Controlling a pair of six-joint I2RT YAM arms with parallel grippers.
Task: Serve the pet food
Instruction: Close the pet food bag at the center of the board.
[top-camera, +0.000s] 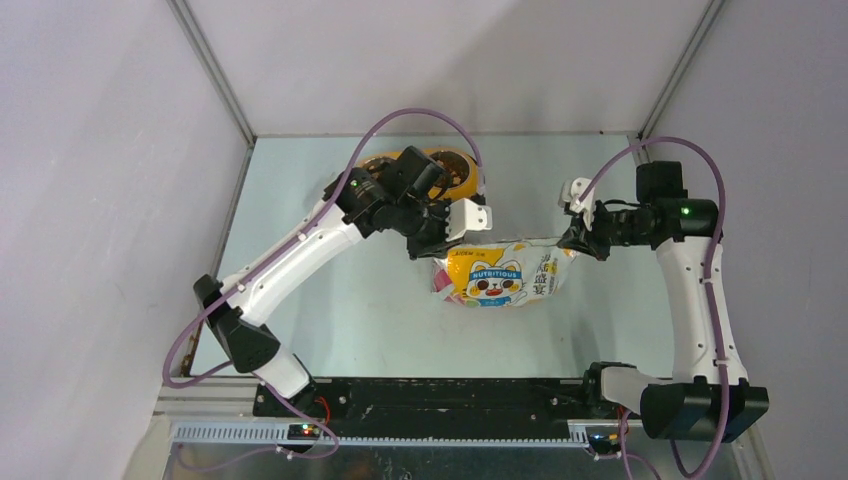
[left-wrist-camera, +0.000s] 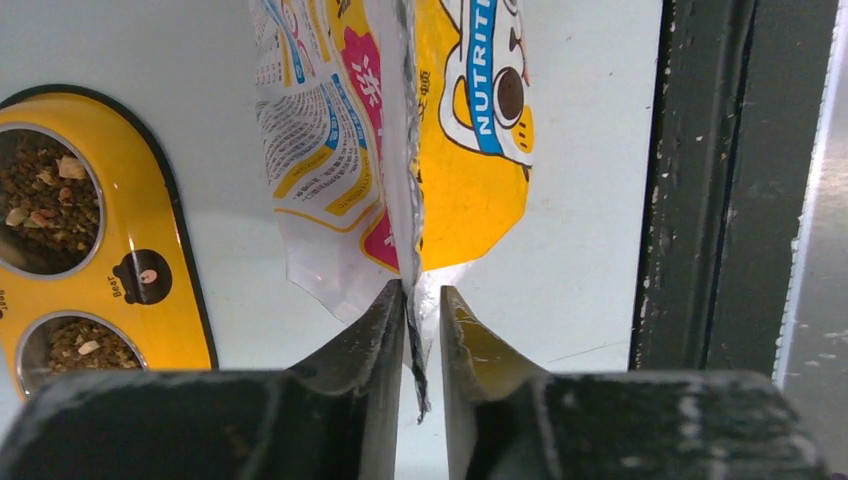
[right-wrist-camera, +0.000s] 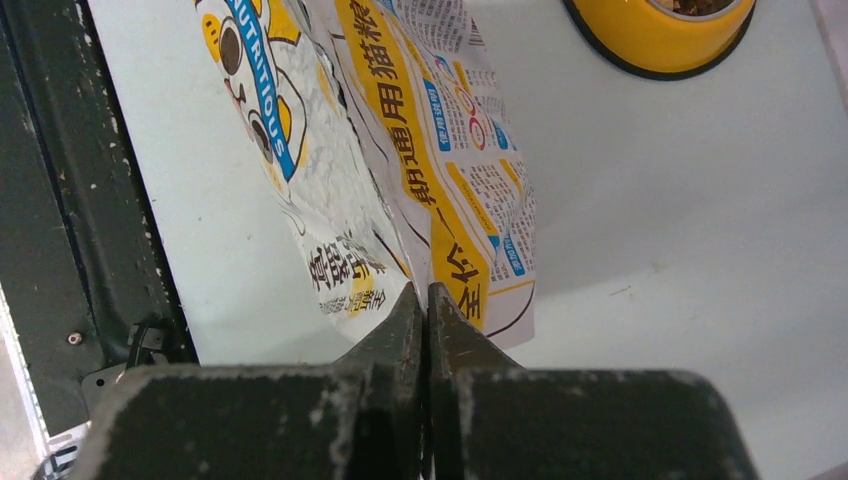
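top external: pet food bag (top-camera: 500, 278) between left gripper (top-camera: 432, 248) and right gripper (top-camera: 574, 240), one end at each | left wrist: parted slightly, bag's foil seam in the gap; kibble (left-wrist-camera: 45, 200) in cups of yellow bowl (left-wrist-camera: 150, 200), left of the fingers (left-wrist-camera: 370, 330) | right wrist: pressed together, clamped on bag's edge

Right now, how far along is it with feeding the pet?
Done: kibble lies in both sides of the yellow bowl. In hand: the right pincer pinches the bag; the left pincer stands slightly open around its other edge. Left: probably setting the bag down.
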